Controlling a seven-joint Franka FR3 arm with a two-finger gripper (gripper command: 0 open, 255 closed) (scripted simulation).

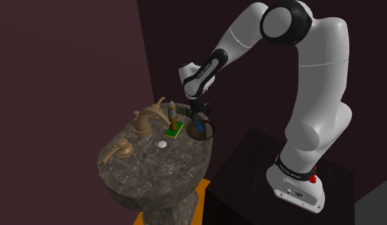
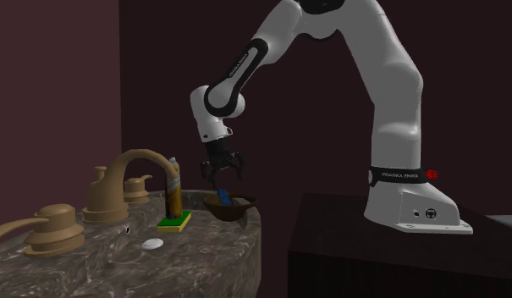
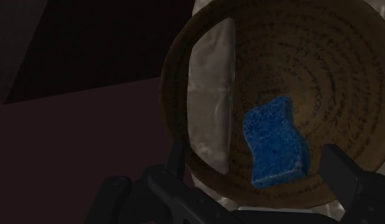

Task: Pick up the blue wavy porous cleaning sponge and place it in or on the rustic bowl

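Sponge (image 3: 273, 141): blue, porous slab with wavy edges, tilted up steeply inside the bowl (image 3: 324, 70), off-centre toward its rim. Bowl: brown, round, concentric ring grooves, sitting on the mottled stone sink top (image 1: 141, 165). Gripper (image 2: 222, 178) is just above the bowl, fingers spread. The sponge is between them, no contact visible.

Blue sponge (image 3: 273, 143), brown ringed bowl (image 3: 318, 57), mottled grey-brown counter (image 1: 147, 169).

We find the wavy sponge (image 3: 273, 143) inside the bowl (image 3: 312, 57), the gripper (image 2: 222, 176) just above. The bowl sits on the sink top (image 1: 141, 167), between faucet (image 1: 155, 114) and stand (image 1: 262, 172).
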